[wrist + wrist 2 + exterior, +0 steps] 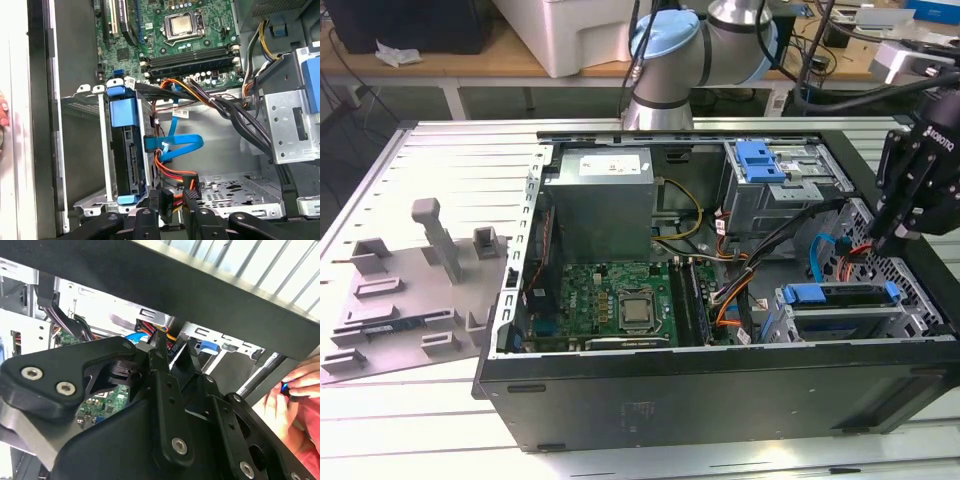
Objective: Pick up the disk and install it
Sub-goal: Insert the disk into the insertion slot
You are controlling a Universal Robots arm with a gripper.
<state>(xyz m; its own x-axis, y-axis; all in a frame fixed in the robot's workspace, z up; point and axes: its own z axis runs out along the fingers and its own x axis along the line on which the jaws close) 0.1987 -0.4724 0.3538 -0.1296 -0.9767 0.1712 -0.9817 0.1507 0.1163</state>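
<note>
The disk (840, 294) sits slotted in the drive cage (850, 325) of the computer case (720, 390). In the exterior view the gripper (894, 238) hovers at its one o'clock, apart, jaws slightly spread and gripping a black cable connector.

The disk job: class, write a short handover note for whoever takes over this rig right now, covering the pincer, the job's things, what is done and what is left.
Pincer: over the open computer case at the exterior view's right end, near the drive cage, not holding the disk.
Disk: sits in that cage in its blue carrier.
Done: pickup and placing look finished.
Left: full seating and cabling cannot be confirmed; a blue cable loops beside the cage.
Note: a person's hand is beside the case.
</note>
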